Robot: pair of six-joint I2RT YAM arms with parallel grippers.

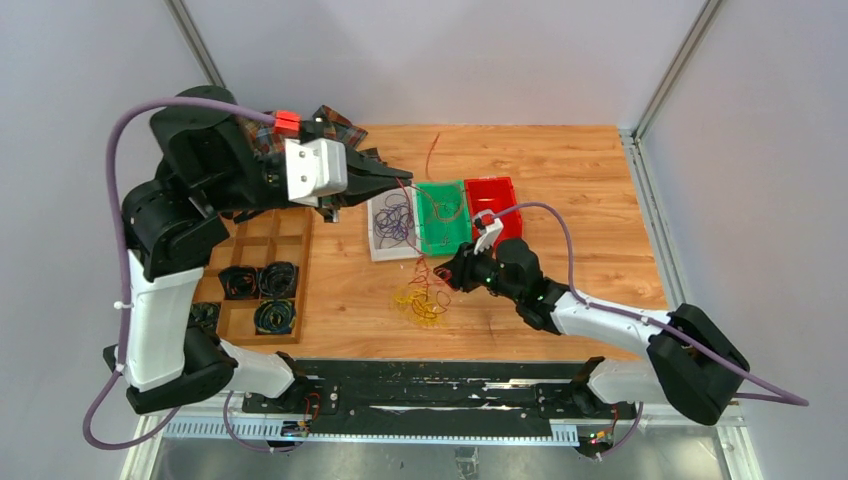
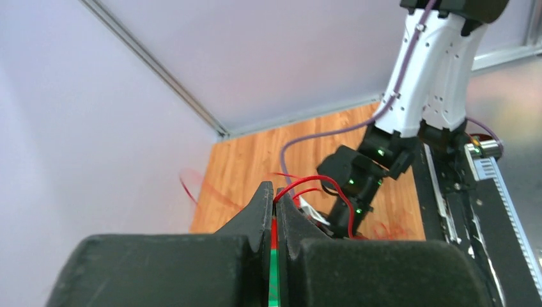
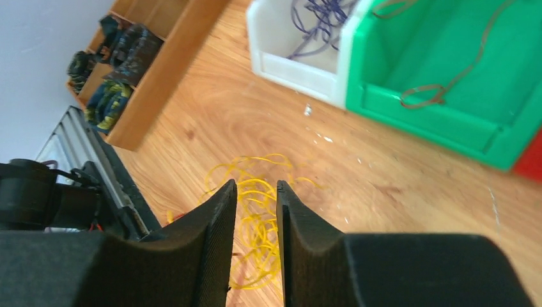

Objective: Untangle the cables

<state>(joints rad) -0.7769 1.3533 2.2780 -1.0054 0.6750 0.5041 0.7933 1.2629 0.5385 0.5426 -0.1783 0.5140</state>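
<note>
The cables lie partly sorted. A loose heap of yellow wires and a few red wires sit on the wood in front of the bins. My left gripper hangs above the white bin, shut on one red wire that arcs down toward the heap. My right gripper is low over the yellow heap. Its jaws stand a narrow gap apart, with yellow strands showing below the gap and nothing pinched. Purple wires fill the white bin.
A white bin, a green bin with a strand of the held red wire hanging over it, and a red bin stand in a row. At left is a wooden tray of dark coiled cords. A loose end of the held red wire swings in the air toward the back.
</note>
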